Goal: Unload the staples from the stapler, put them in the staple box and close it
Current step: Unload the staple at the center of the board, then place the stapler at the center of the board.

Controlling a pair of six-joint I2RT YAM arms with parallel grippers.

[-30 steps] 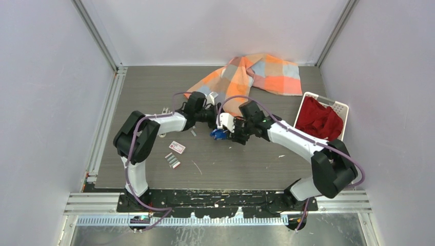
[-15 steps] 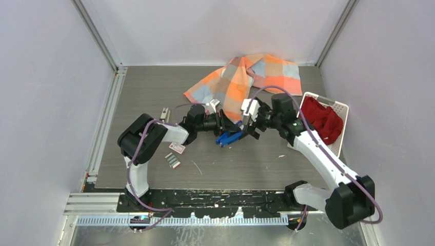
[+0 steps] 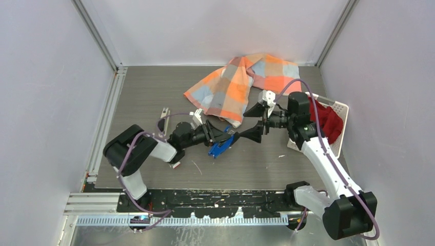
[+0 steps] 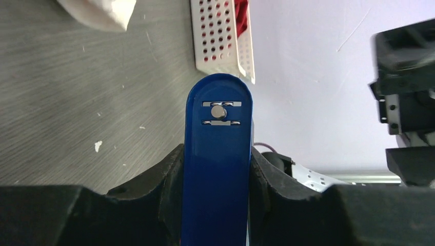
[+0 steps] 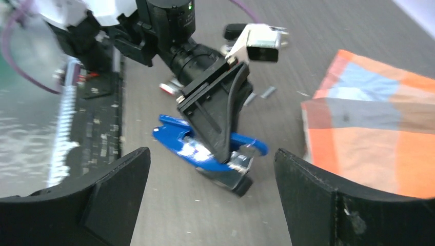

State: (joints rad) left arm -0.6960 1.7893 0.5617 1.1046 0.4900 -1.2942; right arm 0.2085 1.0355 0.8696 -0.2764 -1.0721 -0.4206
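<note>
Grey worktop [image 3: 154, 92]: left hand [image 3: 221, 139] clamped on stapler [image 3: 216, 149], held low near its middle. Right hand [image 3: 255, 123] wide apart, empty, alongside. Risk: with a one-handed grip, stapler may pivot or slip when right hand pulls.

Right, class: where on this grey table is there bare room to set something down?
Bare: the far-left corner between the aluminium side rail and the orange-and-blue checked cloth; also the near strip in front of the small blue plastic stapler. Crowded: the centre, where the left gripper holds the stapler facing the open right gripper.
</note>
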